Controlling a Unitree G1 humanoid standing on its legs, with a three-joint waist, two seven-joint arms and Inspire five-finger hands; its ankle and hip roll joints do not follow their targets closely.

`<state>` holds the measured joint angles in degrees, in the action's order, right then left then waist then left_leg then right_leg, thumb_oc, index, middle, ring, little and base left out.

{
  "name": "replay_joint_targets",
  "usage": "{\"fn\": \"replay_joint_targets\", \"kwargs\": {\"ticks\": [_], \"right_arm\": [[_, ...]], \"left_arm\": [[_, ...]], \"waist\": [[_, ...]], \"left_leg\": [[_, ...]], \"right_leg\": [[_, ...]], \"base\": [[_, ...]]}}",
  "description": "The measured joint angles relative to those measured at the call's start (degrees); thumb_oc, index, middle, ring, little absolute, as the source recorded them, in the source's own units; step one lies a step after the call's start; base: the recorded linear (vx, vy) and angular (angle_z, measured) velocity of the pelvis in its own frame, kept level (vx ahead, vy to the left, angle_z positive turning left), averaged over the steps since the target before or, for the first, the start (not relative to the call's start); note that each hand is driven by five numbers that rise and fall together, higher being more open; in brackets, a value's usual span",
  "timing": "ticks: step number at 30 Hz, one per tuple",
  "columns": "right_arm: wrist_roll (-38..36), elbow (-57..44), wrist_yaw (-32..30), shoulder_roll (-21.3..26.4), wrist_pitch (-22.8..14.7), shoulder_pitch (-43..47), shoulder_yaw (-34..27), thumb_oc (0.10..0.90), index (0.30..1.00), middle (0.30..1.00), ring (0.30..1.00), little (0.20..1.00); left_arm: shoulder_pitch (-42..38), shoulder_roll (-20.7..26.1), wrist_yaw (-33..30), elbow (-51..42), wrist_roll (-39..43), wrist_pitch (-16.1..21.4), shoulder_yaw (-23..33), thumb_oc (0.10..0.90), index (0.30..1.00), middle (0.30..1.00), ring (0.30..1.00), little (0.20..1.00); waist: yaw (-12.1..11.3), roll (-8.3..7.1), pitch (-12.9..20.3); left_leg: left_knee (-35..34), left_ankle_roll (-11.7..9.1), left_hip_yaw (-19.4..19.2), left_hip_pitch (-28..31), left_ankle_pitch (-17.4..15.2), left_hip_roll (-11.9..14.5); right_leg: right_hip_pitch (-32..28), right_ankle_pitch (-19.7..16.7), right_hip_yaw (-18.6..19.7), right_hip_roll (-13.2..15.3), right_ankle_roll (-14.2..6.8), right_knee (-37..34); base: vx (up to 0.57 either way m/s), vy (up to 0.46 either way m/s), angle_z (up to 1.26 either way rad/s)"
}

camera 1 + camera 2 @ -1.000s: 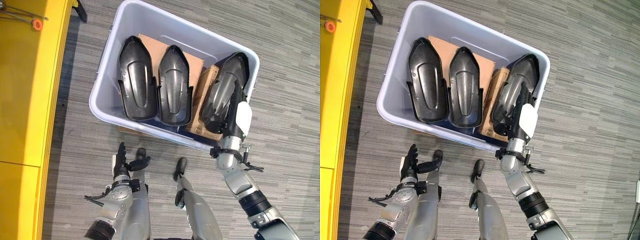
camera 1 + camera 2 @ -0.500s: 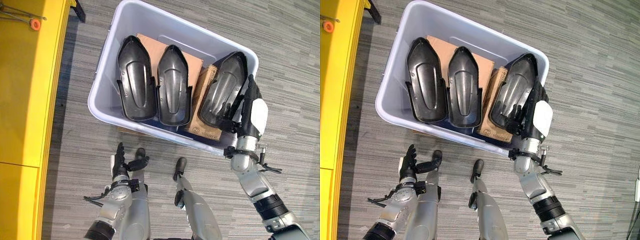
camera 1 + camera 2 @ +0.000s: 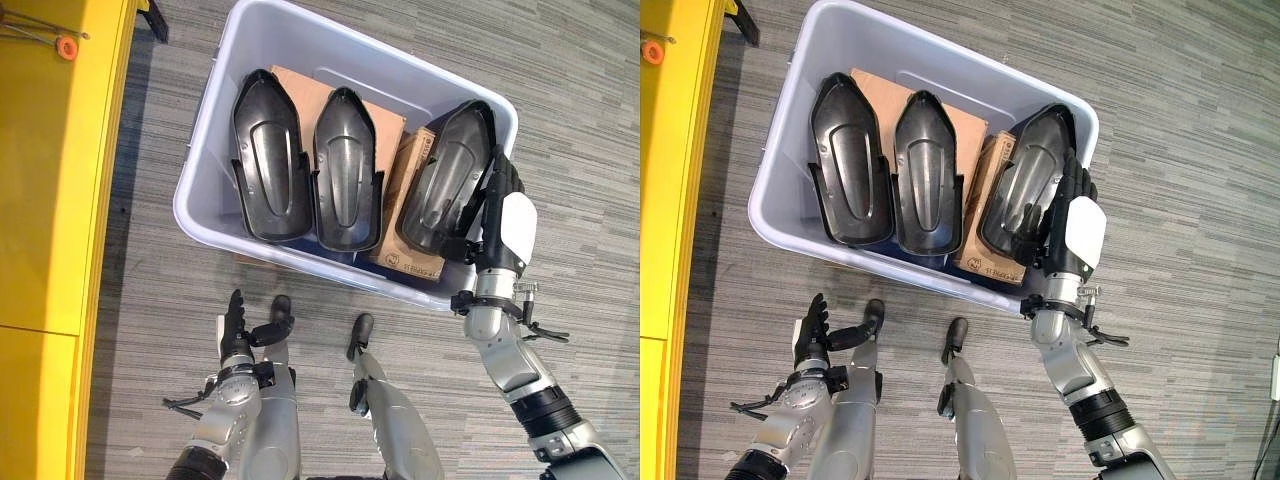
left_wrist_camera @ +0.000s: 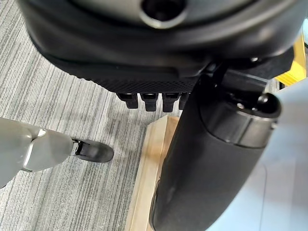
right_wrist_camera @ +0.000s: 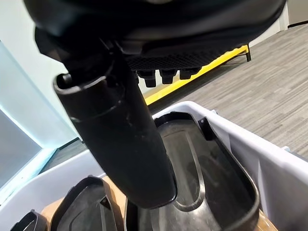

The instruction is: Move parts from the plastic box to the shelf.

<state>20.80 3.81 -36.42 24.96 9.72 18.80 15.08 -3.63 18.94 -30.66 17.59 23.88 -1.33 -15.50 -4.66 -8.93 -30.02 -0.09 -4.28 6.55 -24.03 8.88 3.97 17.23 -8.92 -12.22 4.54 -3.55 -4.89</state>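
A pale grey plastic box [image 3: 198,215] stands on the floor with three black moulded parts lying hollow side up on cardboard: left part [image 3: 265,155], middle part [image 3: 345,170], right part [image 3: 445,180]. My right hand [image 3: 505,225] is at the right part's right rim by the box wall. In the right wrist view its thumb [image 5: 122,139] reaches straight over that part's hollow [image 5: 192,192], and the fingers are not curled round it. My left hand [image 3: 245,335] hangs open low in front of the box, holding nothing. The yellow shelf [image 3: 50,200] runs along the left.
A small orange piece [image 3: 67,47] lies on the shelf's far end. A brown carton [image 3: 400,215] lies under the right part. A wooden board [image 4: 149,173] sits under the box. Grey striped carpet [image 3: 580,120] surrounds the box.
My right hand slid from lying over the right part's lower end out to its right rim, then a little further along it. The left hand has barely moved.
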Motion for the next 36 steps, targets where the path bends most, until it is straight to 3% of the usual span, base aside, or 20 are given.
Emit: {"fn": "replay_joint_targets", "kwargs": {"ticks": [24,36], "right_arm": [[2.64,-1.93,4.10,0.33,-1.41,-2.01,4.26,0.900,1.000,1.000,1.000,1.000],[2.80,-1.43,4.10,0.32,-1.19,2.07,4.66,0.900,1.000,1.000,1.000,1.000]], "left_arm": [[0.09,0.01,0.09,-0.02,-0.68,-0.06,0.07,0.900,1.000,1.000,1.000,1.000],[-0.15,0.17,0.11,-0.08,-1.80,0.01,-0.10,0.900,1.000,1.000,1.000,1.000]], "waist": [[0.34,-0.01,0.00],[1.56,0.01,0.00]], "left_leg": [[-0.18,0.01,-0.05,-0.44,-0.04,0.00],[7.18,0.49,-0.53,-8.48,-2.62,-0.46]], "right_leg": [[0.53,0.18,0.06,0.01,-0.25,0.00],[7.86,1.28,0.77,0.66,-0.31,5.14]], "base": [[0.00,0.000,0.00],[-0.02,0.020,-0.03]]}}
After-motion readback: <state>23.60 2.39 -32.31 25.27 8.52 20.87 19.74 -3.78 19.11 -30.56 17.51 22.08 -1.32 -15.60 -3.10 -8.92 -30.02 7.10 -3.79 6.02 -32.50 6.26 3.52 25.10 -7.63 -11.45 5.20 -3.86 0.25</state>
